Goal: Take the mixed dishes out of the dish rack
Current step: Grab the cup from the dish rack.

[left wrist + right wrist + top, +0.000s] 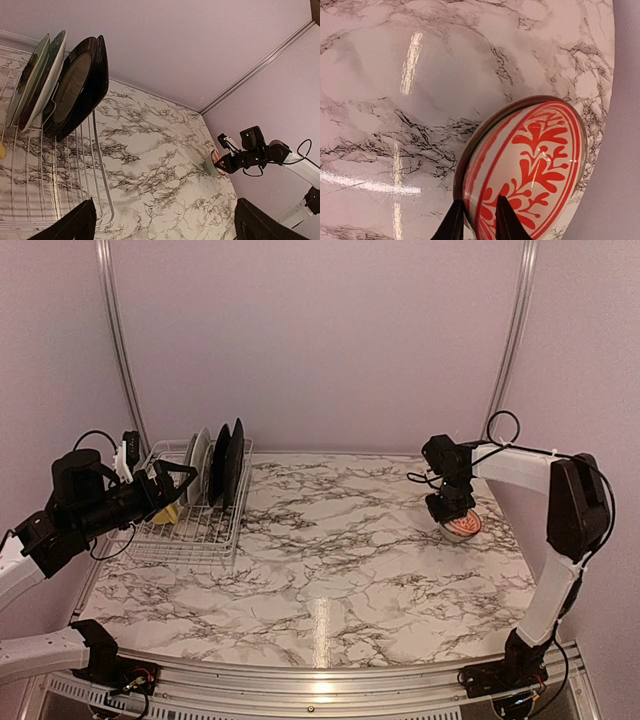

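The white wire dish rack (190, 525) stands at the far left. Black plates (230, 462) and two paler plates (199, 465) stand upright in its slots, and a yellow mug (166, 512) lies in it. My left gripper (178, 480) hovers over the rack, open and empty. The left wrist view shows the black plates (75, 90), the paler plates (37, 75) and the rack wires (97, 150). My right gripper (477, 225) is opening at the rim of the red-and-white bowl (530, 170), which is tilted at the right of the table (464, 527), in a pale green bowl (210, 165).
The marble table (340, 560) runs between the rack and the bowls. Its right edge (600, 150) lies just past the bowl. Purple walls and metal rails close the back and sides.
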Controlling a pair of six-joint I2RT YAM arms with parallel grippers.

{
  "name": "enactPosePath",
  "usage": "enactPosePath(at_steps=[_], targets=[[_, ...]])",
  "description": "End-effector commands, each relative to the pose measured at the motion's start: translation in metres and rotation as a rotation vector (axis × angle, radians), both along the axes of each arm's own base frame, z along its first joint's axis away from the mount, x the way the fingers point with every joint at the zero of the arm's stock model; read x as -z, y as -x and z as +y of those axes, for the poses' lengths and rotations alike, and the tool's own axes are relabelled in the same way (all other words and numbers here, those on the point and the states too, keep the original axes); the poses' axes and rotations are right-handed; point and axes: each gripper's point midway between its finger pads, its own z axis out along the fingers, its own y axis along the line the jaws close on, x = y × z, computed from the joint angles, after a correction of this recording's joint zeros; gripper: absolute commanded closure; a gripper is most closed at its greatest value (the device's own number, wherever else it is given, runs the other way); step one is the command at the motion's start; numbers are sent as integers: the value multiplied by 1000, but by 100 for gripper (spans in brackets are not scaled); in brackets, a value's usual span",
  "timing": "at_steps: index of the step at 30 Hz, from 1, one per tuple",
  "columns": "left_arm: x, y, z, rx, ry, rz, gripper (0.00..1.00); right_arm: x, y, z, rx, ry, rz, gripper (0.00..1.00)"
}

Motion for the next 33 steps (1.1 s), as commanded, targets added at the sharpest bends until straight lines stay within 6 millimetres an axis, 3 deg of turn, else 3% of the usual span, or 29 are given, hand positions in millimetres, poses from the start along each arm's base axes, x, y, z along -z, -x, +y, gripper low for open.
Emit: enactPosePath(at_steps=[1, 9, 15, 25, 33], targets=[[11, -2, 6, -38, -13, 20, 1, -24, -17, 0, 6, -6, -81, 77], [17, -8, 8, -59, -39, 39, 1, -44, -11, 9, -10, -86, -152, 61], [20, -16, 16, -98, -156, 57, 1, -74, -1, 48, -94, -261, -282, 47], [43, -28, 53, -253, -409, 171, 1, -101, 18, 91, -190, -548, -407, 36], [82, -48, 81, -385, -457, 347, 1, -127, 27, 107, -196, -736, -507, 32]])
